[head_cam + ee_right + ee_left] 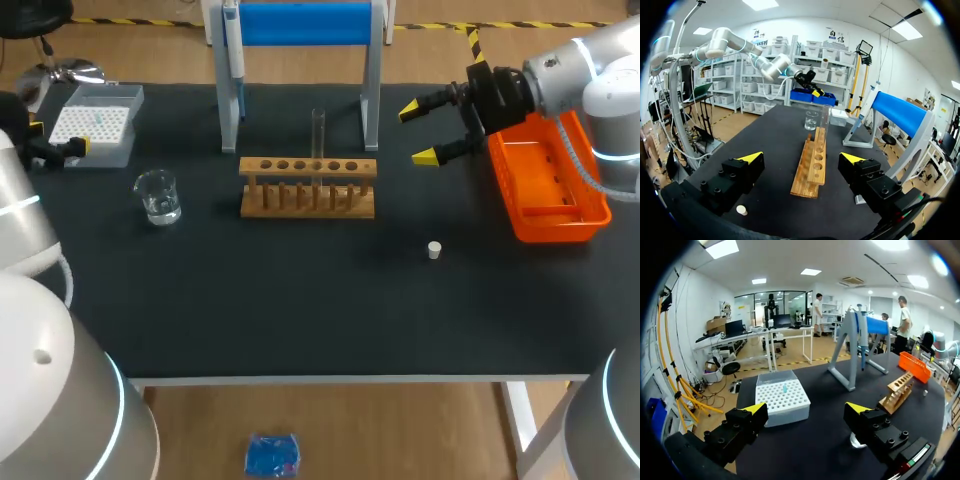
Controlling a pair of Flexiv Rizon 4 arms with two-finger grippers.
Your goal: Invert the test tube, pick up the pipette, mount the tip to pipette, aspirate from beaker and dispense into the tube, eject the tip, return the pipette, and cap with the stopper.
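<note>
We judge the task barely begun: the test tube [318,140] stands upright in the rack [308,187] at centre, the pipette [233,45] hangs at upper left (untouched, we think), and the stopper [434,250] lies loose right of centre. Our left gripper [807,409] and right gripper [418,133] are spread apart, holding nothing.

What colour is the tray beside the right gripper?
Orange; the tray shows best in the head view.
</note>
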